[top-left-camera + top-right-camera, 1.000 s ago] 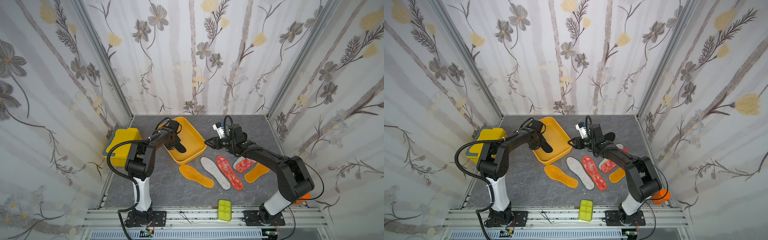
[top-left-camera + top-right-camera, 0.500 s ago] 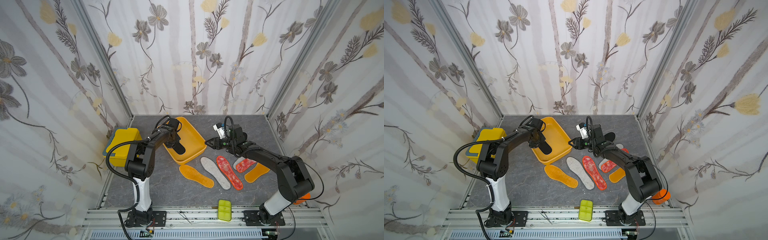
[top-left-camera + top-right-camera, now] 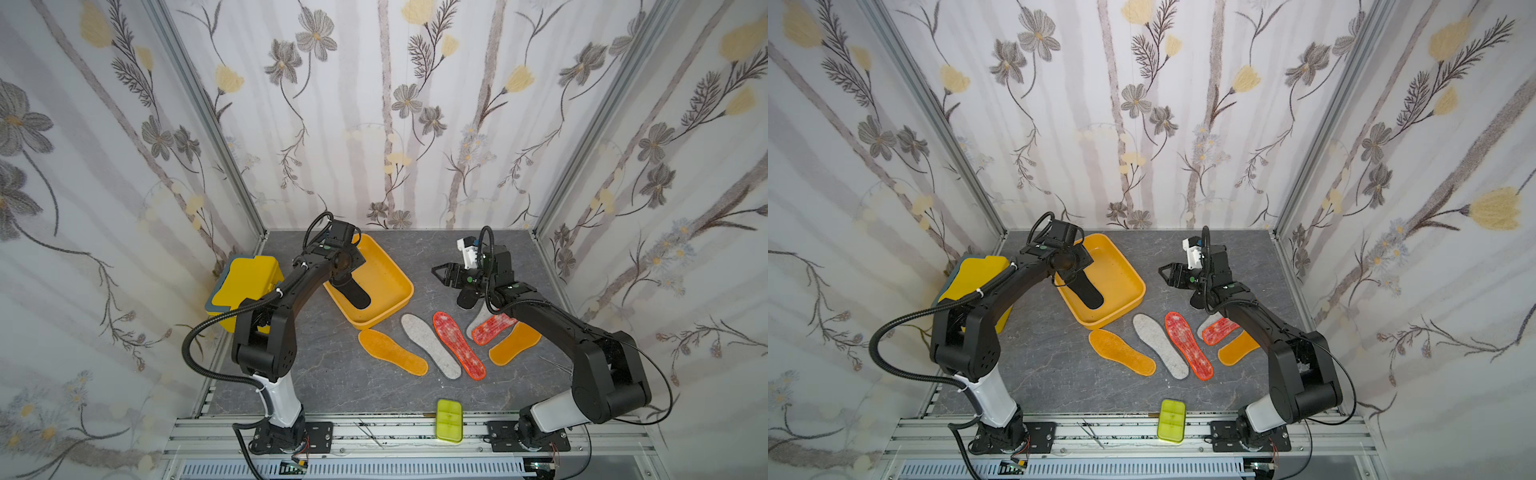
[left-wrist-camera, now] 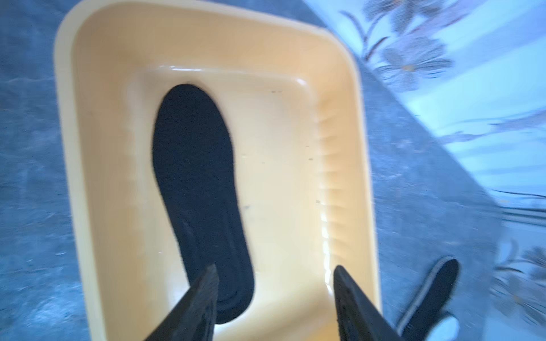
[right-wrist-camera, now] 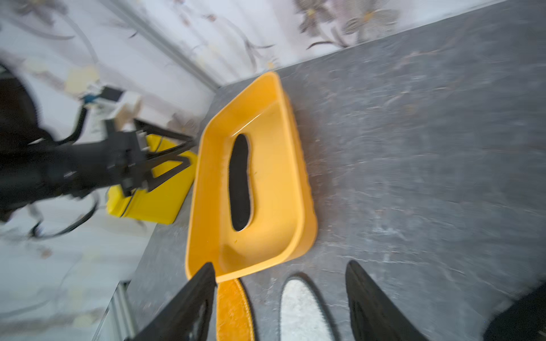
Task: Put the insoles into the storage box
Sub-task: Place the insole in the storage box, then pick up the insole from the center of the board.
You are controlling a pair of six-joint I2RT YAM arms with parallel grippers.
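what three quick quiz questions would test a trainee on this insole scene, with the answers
1. True or false: a black insole lies inside the storage box.
2. In the row in front of the box, which one lies between the orange-yellow insole and the long red-orange insole? A) a black one B) the grey-white insole C) a second orange-yellow one
3. Fill in: the left hand above the box is ___ and holds nothing.
Key: 1 true; 2 B; 3 open.
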